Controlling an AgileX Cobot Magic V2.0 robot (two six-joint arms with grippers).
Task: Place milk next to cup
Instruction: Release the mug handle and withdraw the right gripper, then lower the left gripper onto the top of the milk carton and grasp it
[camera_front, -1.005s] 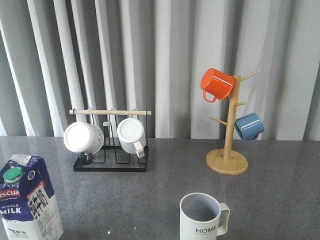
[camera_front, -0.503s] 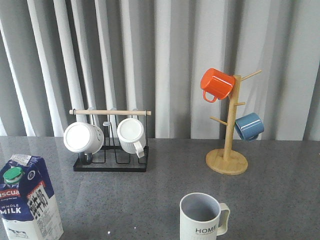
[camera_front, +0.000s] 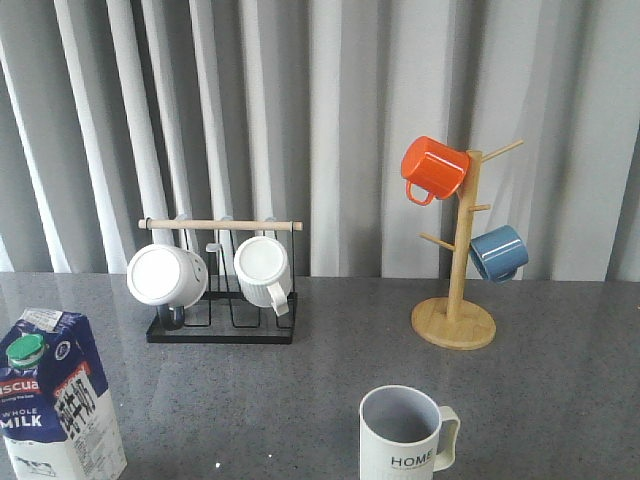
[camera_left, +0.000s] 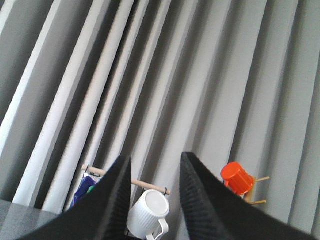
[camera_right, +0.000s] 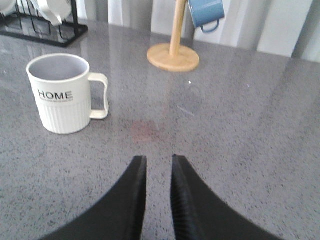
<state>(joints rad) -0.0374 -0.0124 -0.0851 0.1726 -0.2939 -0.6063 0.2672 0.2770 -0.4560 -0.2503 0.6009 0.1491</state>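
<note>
The milk stands upright at the counter's near left corner, its green cap on the slanted top and "WHOLE MILK" facing forward. Nothing grips it. The cup sits at the near edge around the middle, well apart from the carton, its handle pointing right and "HOME" showing on its side; bare grey counter lies between the two.

Farther back on the left, a black wire rack with a wooden bar across the top carries two white ribbed mugs, one facing forward with its base, the other beside it. Toward the back right stands a wooden mug tree on a round base, an orange mug hanging high on its left side and a blue mug lower on its right. Grey pleated curtains hang behind the counter.

The left pincer is raised and aimed at the curtains, its black fingers spread with a clear gap and nothing between them. The right pincer hovers low over the counter with the cup ahead and to one side; its fingers are nearly together, a narrow slit left between them, holding nothing.
</note>
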